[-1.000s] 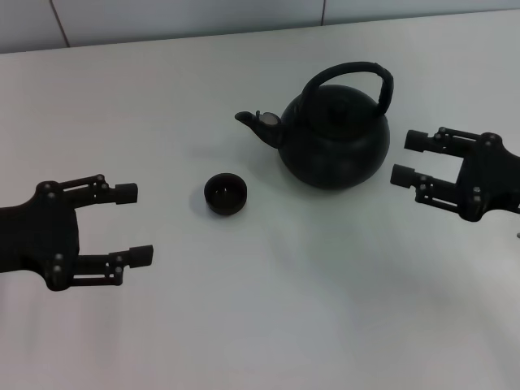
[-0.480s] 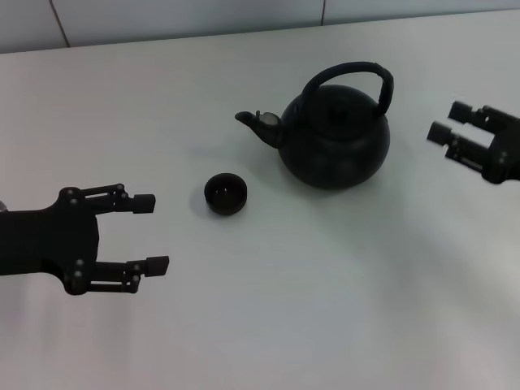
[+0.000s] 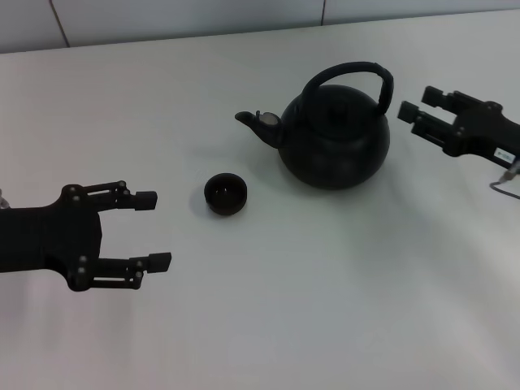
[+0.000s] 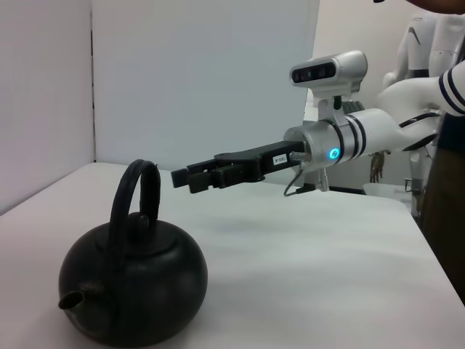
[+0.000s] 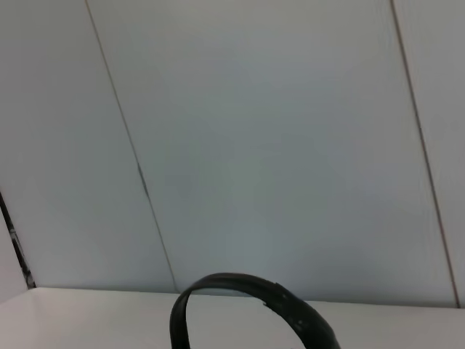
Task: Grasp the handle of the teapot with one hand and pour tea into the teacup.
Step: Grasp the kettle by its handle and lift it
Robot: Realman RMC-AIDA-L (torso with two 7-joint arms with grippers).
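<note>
The matte-black teapot (image 3: 333, 138) stands upright at the table's middle back, with its spout pointing toward my left. Its arched handle (image 3: 351, 71) loops over the lid and also shows in the left wrist view (image 4: 135, 190) and the right wrist view (image 5: 256, 289). The small black teacup (image 3: 225, 194) sits apart from the teapot, in front of the spout. My right gripper (image 3: 418, 105) is open just right of the handle, level with it and not touching; the left wrist view shows this gripper (image 4: 187, 177) too. My left gripper (image 3: 154, 229) is open, left of the teacup. The tea is hidden.
Everything rests on a white table (image 3: 325, 292). A tiled wall runs behind its far edge (image 3: 162, 36). A thin cable (image 3: 505, 188) hangs from my right wrist. In the left wrist view, another white robot (image 4: 429, 43) stands beyond the table.
My right gripper swung out to the right and toward the far side, then came back left to the level of the handle. My left gripper slid slightly right toward the teacup. Teapot and teacup stayed put.
</note>
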